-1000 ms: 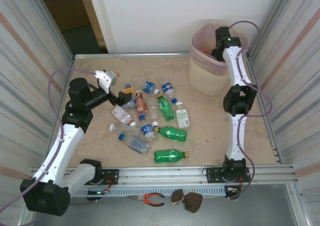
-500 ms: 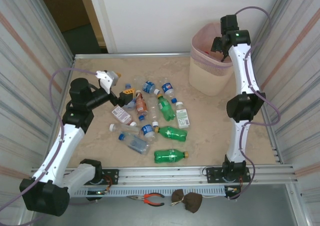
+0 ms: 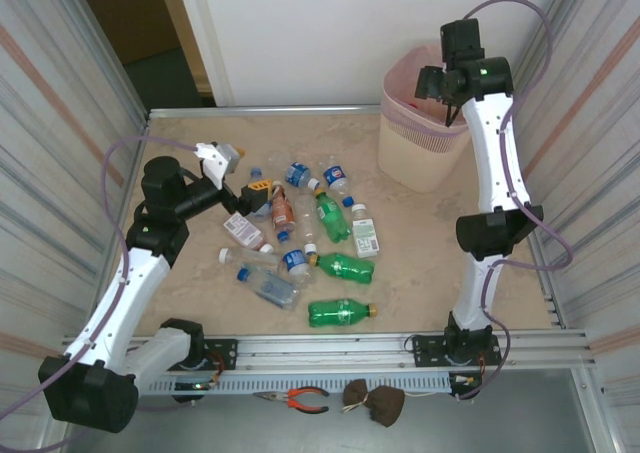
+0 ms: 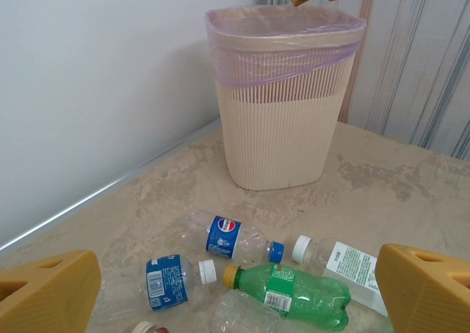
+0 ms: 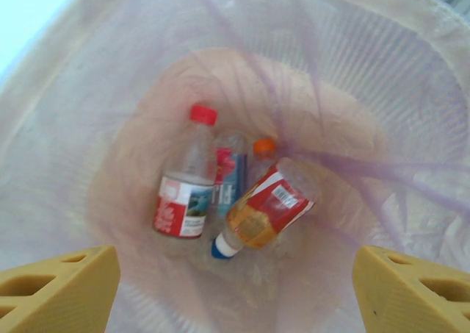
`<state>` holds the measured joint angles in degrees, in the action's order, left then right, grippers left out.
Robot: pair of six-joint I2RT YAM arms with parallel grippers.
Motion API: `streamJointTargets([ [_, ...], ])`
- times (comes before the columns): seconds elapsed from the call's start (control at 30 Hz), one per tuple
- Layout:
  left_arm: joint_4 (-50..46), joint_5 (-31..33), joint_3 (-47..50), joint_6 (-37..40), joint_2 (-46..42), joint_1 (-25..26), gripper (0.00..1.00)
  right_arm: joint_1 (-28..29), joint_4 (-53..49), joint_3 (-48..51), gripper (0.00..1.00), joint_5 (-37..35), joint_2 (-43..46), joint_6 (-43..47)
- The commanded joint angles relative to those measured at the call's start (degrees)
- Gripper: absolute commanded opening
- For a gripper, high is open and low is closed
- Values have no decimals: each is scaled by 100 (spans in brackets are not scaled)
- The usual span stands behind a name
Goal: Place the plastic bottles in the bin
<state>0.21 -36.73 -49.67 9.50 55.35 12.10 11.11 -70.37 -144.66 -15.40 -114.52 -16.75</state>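
Several plastic bottles (image 3: 300,233) lie scattered over the middle of the marble table, among them three green ones (image 3: 340,311). The pale pink bin (image 3: 420,143) stands at the far right corner. My right gripper (image 3: 432,85) hangs open above its rim. The right wrist view looks down between the yellow fingers (image 5: 55,289) into the bin (image 5: 411,76), where a red-capped bottle (image 5: 183,190), a red-labelled bottle (image 5: 261,208) and others lie. My left gripper (image 3: 250,195) stands open over the pile's left edge, above an orange-red bottle and a blue-capped clear bottle (image 4: 228,237).
Corrugated metal walls close in both sides and a white wall (image 3: 330,33) the back. Pliers (image 3: 300,400) and a brown object (image 3: 375,401) lie on the front rail. Bare table (image 3: 430,243) lies between the bottles and the right arm.
My right arm has risen and straightened, lifting its gripper from inside the bin's mouth to above the rim. The left arm has barely moved.
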Motion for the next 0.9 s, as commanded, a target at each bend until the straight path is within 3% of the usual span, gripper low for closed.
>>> streamJointTargets([
  [0.0, -21, 52, -64, 131, 33, 29, 97, 403, -275, 28, 82, 39, 515, 606],
  [0.3, -38, 107, -68, 129, 63, 32, 97, 1565, 323, 2281, 84, 546, 1872, 2466],
  [0.5, -91, 184, -69, 155, 90, 25, 97, 2353, 1123, 4747, 82, 1675, 3259, 3891],
  [0.6, -109, 189, -82, 184, 96, 29, 97, 2822, 1487, 5820, 83, 1909, 3945, 4215],
  [0.87, -174, 184, -99, 236, 110, 46, 97, 3806, 1381, 7093, 85, 2423, 4700, 4498],
])
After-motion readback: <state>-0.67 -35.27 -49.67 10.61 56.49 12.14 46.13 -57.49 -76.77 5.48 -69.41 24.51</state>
